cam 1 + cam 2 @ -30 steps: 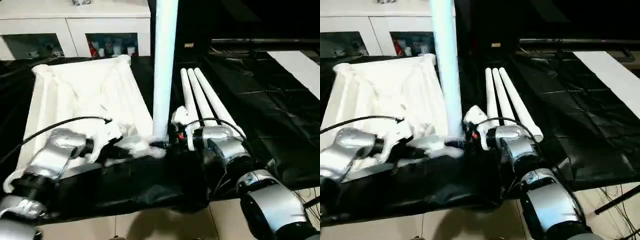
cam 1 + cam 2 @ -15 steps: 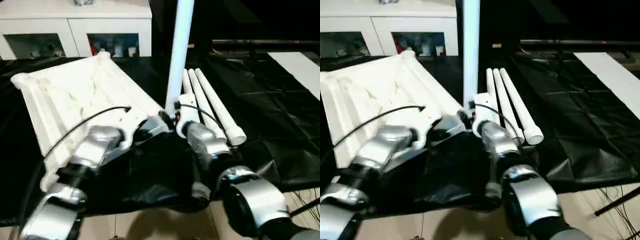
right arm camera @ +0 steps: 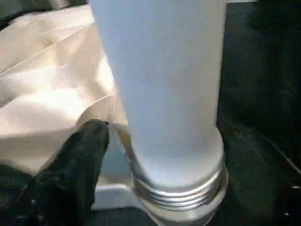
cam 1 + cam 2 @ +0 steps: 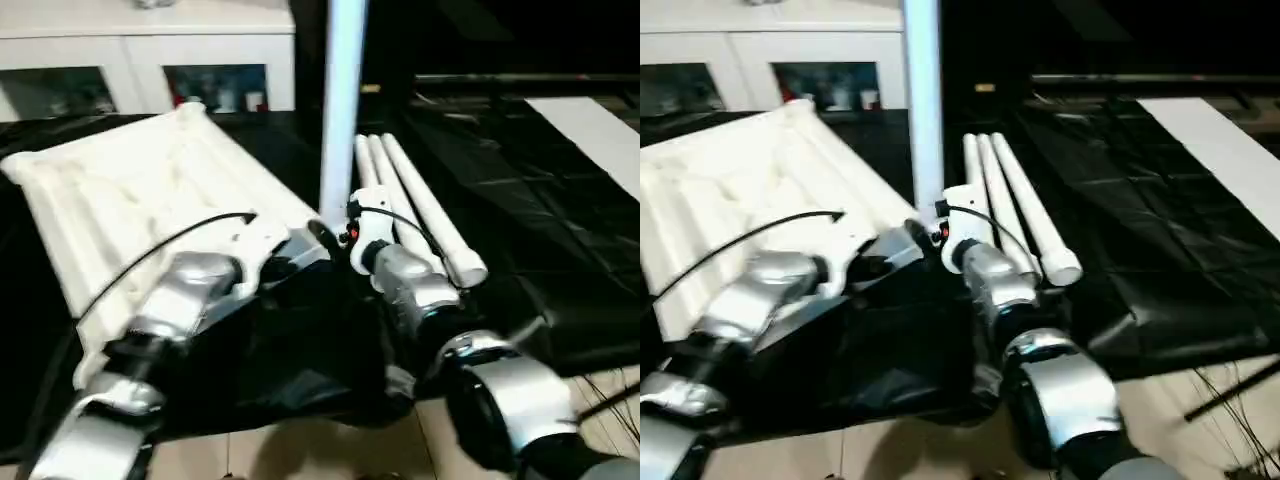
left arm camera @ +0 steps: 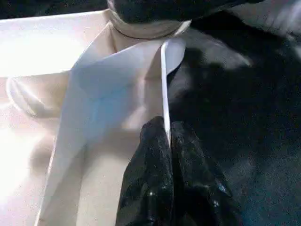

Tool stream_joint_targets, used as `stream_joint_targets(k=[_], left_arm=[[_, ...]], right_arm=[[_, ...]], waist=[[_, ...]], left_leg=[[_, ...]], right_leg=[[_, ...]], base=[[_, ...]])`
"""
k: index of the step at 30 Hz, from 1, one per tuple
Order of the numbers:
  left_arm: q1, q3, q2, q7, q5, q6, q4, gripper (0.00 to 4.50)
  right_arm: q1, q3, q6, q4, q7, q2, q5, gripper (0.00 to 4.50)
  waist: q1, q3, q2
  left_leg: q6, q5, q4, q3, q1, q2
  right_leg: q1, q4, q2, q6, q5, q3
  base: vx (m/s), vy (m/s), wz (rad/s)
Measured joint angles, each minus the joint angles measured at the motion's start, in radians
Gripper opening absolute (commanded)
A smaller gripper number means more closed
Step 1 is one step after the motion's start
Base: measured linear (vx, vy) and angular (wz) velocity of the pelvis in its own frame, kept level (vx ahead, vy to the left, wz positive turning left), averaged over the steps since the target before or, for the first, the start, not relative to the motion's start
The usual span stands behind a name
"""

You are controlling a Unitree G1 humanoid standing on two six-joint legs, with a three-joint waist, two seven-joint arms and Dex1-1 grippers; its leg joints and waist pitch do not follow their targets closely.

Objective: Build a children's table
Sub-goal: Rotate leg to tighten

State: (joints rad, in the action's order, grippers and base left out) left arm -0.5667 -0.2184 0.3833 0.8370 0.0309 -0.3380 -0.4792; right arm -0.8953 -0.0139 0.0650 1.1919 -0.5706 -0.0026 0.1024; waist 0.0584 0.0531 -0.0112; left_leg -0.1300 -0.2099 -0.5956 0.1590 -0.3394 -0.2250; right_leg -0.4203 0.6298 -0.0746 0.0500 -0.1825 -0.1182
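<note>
The left tool point(image 5: 168, 141) pinched a rib of the upturned table top point(image 4: 130, 190), steadying it; the right tool point(image 4: 345, 232), state indeterminate, sat beside the upright leg point(image 4: 340, 110) at its corner socket.

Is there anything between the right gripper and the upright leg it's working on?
Nothing visible. The right gripper sits right beside the base of the upright leg, at the tabletop corner socket. The right wrist view shows one finger next to the leg's threaded collar, with no object between them.
</note>
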Motion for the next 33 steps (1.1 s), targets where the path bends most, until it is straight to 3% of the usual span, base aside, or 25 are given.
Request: stream_joint_targets(k=[5, 11, 17, 21, 33], left_arm=[[0.039, -0.012, 0.09, 0.16, -0.038, 0.067, 0.027, 0.0], [0.073, -0.036, 0.16, 0.346, -0.077, 0.119, 0.058, 0.0], [0.076, -0.041, 0.16, 0.378, -0.077, 0.124, 0.062, 0.0], [0.075, -0.042, 0.16, 0.383, -0.077, 0.148, 0.049, 0.0], [0.074, -0.041, 0.169, 0.401, -0.077, 0.159, 0.043, 0.0]], right_arm=[[0.036, 0.098, 0.007, -0.078, -0.275, -0.097, -0.056, 4.29], [0.071, 0.152, 0.028, -0.127, -0.529, -0.145, -0.069, 4.29], [0.077, 0.172, 0.021, -0.17, -0.622, -0.166, -0.061, 4.29], [0.082, 0.178, 0.014, -0.169, -0.643, -0.167, -0.066, 4.13], [0.083, 0.187, 0.014, -0.165, -0.647, -0.166, -0.075, 2.96]], waist=[[0.006, 0.001, -0.002], [0.036, 0.001, -0.002], [0.039, 0.001, -0.002], [0.04, 0.001, -0.002], [0.041, 0.001, -0.002]], left_leg=[[0.002, 0.0, 0.0, 0.0, -0.001, -0.001], [0.003, -0.001, -0.001, 0.0, -0.003, -0.002], [0.003, 0.0, -0.003, 0.0, -0.003, -0.002], [0.003, 0.0, -0.003, 0.0, -0.003, -0.002], [0.003, 0.0, -0.003, 0.0, -0.003, -0.002]], right_leg=[[0.0, -0.001, 0.0, 0.0, 0.0, -0.001], [0.0, -0.001, -0.001, 0.0, -0.001, 0.0], [0.002, -0.001, -0.002, 0.0, -0.001, 0.001], [0.002, 0.0, -0.001, 0.0, -0.001, 0.0], [0.002, 0.0, -0.001, 0.0, -0.001, 0.0]], base=[[0.0, 0.0, 0.0], [0.0, 0.0, 0.0], [0.0, 0.0, 0.0], [0.0, 0.0, 0.0], [0.0, 0.0, 0.0]])
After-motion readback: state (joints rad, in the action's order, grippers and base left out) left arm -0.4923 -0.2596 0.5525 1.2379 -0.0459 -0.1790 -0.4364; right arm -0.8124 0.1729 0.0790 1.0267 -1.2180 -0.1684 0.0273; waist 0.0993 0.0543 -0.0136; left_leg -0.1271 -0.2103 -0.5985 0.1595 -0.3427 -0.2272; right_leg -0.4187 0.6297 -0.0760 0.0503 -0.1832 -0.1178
